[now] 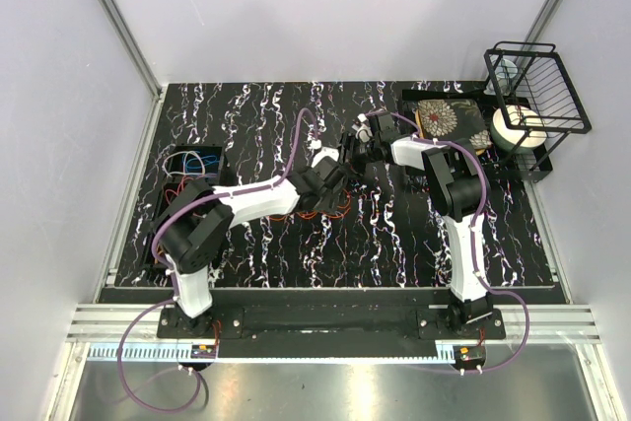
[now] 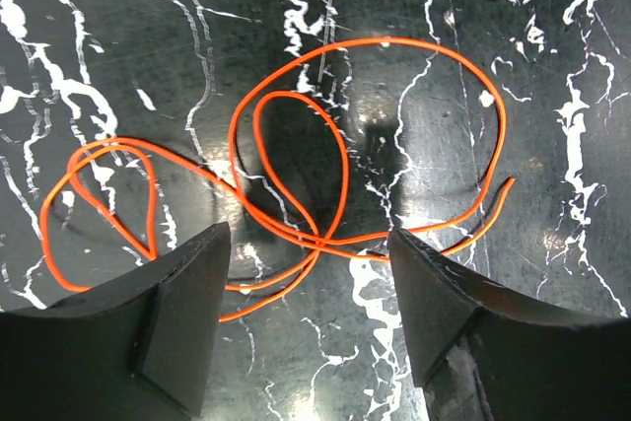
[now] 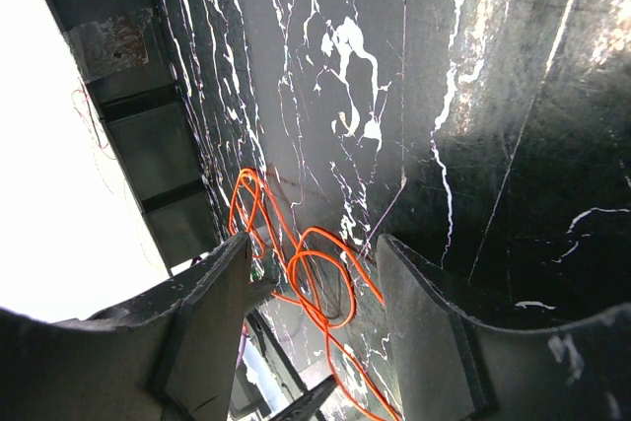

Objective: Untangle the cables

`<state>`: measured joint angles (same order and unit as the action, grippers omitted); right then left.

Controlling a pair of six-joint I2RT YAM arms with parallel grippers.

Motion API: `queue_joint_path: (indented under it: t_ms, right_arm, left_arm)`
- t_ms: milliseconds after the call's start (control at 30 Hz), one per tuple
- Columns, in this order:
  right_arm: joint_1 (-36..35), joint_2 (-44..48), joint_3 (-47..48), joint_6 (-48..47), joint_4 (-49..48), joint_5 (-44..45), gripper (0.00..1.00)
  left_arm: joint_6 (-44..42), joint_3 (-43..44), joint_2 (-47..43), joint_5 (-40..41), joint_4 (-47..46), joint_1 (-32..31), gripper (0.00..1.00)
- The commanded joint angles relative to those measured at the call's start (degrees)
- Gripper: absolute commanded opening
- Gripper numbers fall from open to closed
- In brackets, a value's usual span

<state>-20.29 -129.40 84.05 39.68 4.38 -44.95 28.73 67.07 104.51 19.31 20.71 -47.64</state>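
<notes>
1. Looking through the left wrist camera, you see the left gripper (image 2: 311, 317) released, its fingers (image 2: 182, 322) spread wide with nothing pinched between them.
2. Just ahead of and below those fingertips, the orange cable (image 2: 320, 242) lies flat on the marbled table (image 2: 552, 96). Its strands cross about midway between the two tips.
3. From that crossing, one large loop opens ahead toward the right finger's side, with a smaller loop inside it. A narrow double loop trails out past the left finger.
4. On the right wrist camera, the right gripper (image 3: 315, 332) is released too, with its fingers apart and the gap bare.
5. Ahead of that gap, nearer its left finger, you see the same orange cable in overlapping loops on the table.
6. A thin pale strand (image 3: 386, 206) runs ahead of the right finger. It may be the violet cable, but it is too faint to tell.
7. From above, both grippers sit close together, tip toward tip, and orange wire shows from under the left wrist.
8. Well out to the left arm's outer side, a tray (image 1: 158, 214) holds the blue and red cables (image 1: 195, 161).
</notes>
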Motion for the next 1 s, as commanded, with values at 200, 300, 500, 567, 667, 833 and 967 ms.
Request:
queue_joint_path:
  t_ms: [200,300,500,567,667,833,967]
  right_arm:
    - [-0.45,-2.34,-0.73,-3.73,6.25,8.12,0.63]
    - [-0.54,-2.52,-0.73,-3.73,6.25,8.03,0.63]
    - [-0.36,-2.61,-0.64,-3.73,6.17,7.86,0.63]
    - [-0.45,-2.52,-0.64,-3.73,6.34,7.6,0.63]
    - [-0.36,-2.61,-0.55,-3.73,6.34,7.6,0.63]
    - [-0.45,-2.69,-0.55,-3.73,6.34,7.51,0.63]
    - [-0.45,-2.61,-0.55,-3.73,6.17,7.6,0.63]
  left_arm:
    - [0.36,2.28,1.49,1.43,-2.34,-1.58,0.66]
    - [0.62,2.28,1.92,1.52,-2.34,-1.67,0.66]
    - [0.8,2.8,3.59,2.4,-2.17,-1.85,0.65]
    - [0.63,2.98,4.21,3.18,-2.25,-1.85,0.58]
    - [0.19,3.51,4.65,4.41,-2.17,-1.93,0.17]
    - [-0.34,6.66,4.3,6.44,1.16,-1.93,0.0]
    - [-0.52,8.52,-0.52,8.46,6.88,-1.93,0.0]
